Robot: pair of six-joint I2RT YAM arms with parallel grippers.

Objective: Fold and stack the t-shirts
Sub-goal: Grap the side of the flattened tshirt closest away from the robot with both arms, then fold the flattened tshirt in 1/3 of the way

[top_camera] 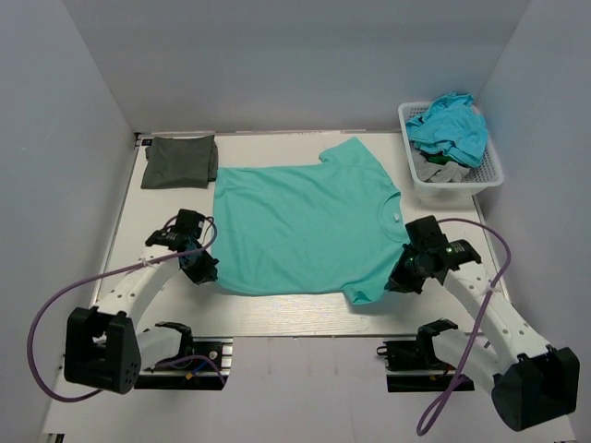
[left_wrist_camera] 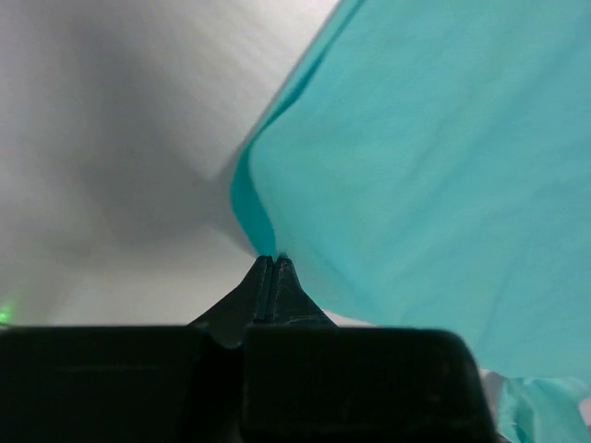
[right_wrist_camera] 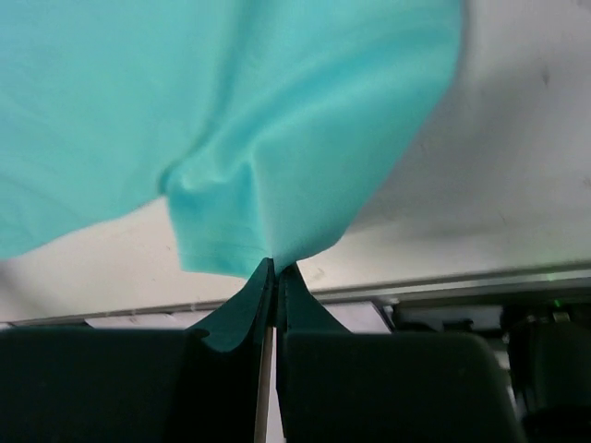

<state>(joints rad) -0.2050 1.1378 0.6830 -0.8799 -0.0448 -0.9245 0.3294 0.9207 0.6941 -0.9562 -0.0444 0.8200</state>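
Observation:
A teal-green t-shirt [top_camera: 305, 221] lies spread flat in the middle of the table, its neck with a small white label [top_camera: 394, 214] to the right. My left gripper [top_camera: 205, 270] is shut on its near-left hem corner [left_wrist_camera: 249, 198]. My right gripper [top_camera: 399, 280] is shut on its near sleeve [right_wrist_camera: 240, 221], lifting the cloth slightly. A dark olive-green t-shirt [top_camera: 181, 161] lies folded square at the far left.
A white basket [top_camera: 494, 175] at the far right holds a blue garment [top_camera: 451, 125] and grey cloth. White walls enclose the table on the left, back and right. The table's front edge rail [right_wrist_camera: 480, 281] runs on the near side of the right gripper.

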